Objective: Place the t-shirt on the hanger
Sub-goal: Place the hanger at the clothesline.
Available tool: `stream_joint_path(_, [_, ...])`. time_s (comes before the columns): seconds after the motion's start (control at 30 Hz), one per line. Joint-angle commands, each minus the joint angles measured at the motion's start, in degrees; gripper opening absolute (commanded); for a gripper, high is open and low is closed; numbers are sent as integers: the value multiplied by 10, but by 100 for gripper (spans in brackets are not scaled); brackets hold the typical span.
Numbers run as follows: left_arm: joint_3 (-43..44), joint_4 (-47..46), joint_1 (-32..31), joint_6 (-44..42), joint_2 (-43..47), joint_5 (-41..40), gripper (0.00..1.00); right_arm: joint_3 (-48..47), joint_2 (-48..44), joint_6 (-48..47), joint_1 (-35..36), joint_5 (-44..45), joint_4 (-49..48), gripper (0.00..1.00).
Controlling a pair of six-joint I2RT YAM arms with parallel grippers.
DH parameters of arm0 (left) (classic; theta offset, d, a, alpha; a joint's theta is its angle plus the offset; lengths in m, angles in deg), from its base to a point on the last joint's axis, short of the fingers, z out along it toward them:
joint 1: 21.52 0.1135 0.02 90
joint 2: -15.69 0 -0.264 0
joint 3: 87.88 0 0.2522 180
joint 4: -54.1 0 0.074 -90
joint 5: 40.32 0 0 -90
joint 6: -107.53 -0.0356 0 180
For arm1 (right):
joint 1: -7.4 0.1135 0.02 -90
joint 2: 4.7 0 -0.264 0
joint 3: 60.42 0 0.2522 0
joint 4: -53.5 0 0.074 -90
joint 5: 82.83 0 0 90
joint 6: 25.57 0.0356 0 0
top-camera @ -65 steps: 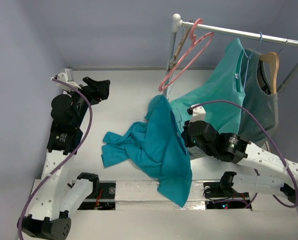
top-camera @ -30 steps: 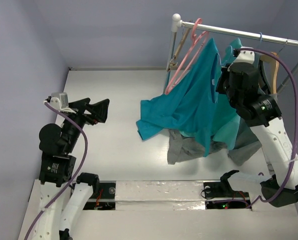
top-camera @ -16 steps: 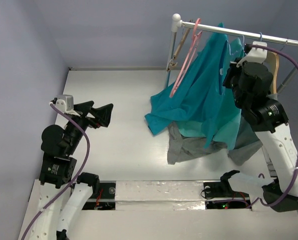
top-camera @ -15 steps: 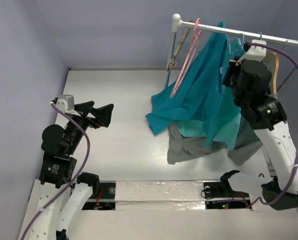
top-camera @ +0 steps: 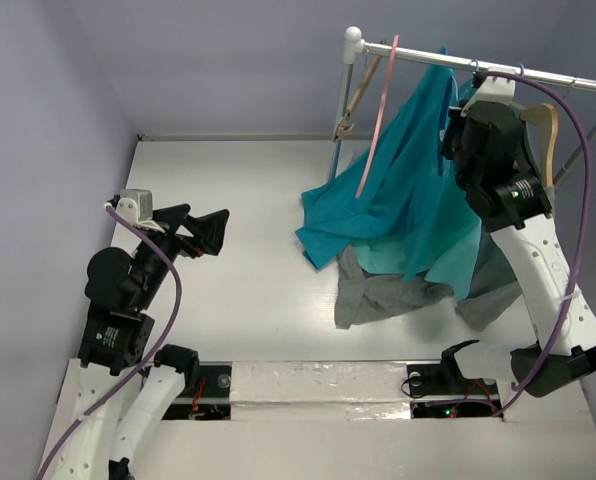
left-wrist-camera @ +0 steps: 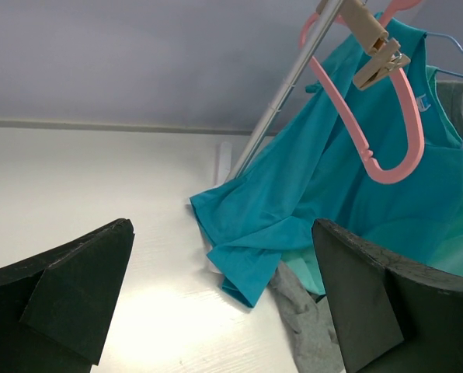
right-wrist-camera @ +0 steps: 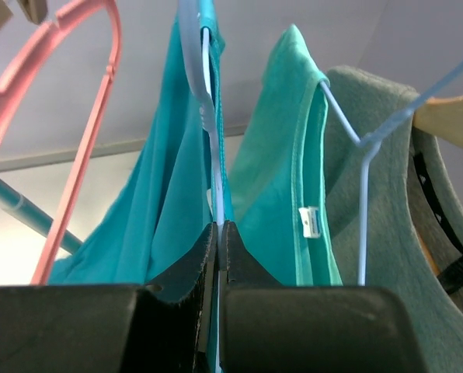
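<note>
The deep blue-teal t-shirt (top-camera: 403, 190) hangs by the rail, draped on the thin light-blue wire hanger (right-wrist-camera: 209, 116); its lower hem trails down to the table. It also shows in the left wrist view (left-wrist-camera: 294, 202) and the right wrist view (right-wrist-camera: 165, 202). My right gripper (top-camera: 466, 98) is raised beside the rail and, in its wrist view (right-wrist-camera: 218, 225), is shut on the hanger's wire. The hanger is mostly hidden in the top view. My left gripper (top-camera: 210, 228) is open and empty over the table's left side, well apart from the shirt, fingers (left-wrist-camera: 68, 287) spread wide.
A metal rail (top-camera: 538, 78) on a post (top-camera: 346, 90) carries a pink hanger (top-camera: 376, 115), a lighter teal shirt (top-camera: 456, 262) on its own wire hanger (right-wrist-camera: 362, 194), and a wooden hanger (top-camera: 544, 135) with a grey garment (right-wrist-camera: 395, 233). Grey cloth (top-camera: 378, 297) lies below.
My right arm has lifted the hanger with the t-shirt from the table up to the rail. The pink hanger has swung edge-on. The left arm shifted slightly.
</note>
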Motion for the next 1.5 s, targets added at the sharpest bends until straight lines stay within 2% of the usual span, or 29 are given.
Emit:
stream_joint_path(0.0, [-5,-18,-2,-6,-7,-2,99,-36,-18,-11,-5,-10,-72,0])
stream_joint_path(0.23, [-9,-19,-2,-4,-12,-4,99,-55,13,-25,-24,-11,-75,0])
stream_joint_path(0.6, [-11,-20,-2,-5,-13,-5,99,-5,35,-7,-58,-67,-99,0])
stream_joint_path(0.77, [-14,-24,-2,-4,-12,-5,99,56,17,15,-58,-86,-116,0])
stream_joint_path(1.03, [-18,-28,-2,-2,-12,-5,99,97,-18,31,-58,-99,-123,0])
stream_joint_path(1.1, [-20,-29,-2,-1,-10,-7,99,99,-28,40,-58,-106,-122,15])
stream_joint_path(1.17, [-21,-29,-2,0,-8,-11,99,110,-56,49,-58,-112,-124,41])
stream_joint_path(1.2, [-23,-29,-2,0,-7,-15,99,116,-70,58,-58,-123,-133,65])
stream_joint_path(1.23, [-24,-30,-2,0,-4,-15,99,122,-86,62,-58,-129,-139,81])
stream_joint_path(1.3, [-30,-34,-2,1,1,-18,99,142,-135,74,-58,-149,-150,100])
stream_joint_path(1.47, [-32,-38,-2,11,-5,-20,99,187,-236,112,-58,-192,-148,100])
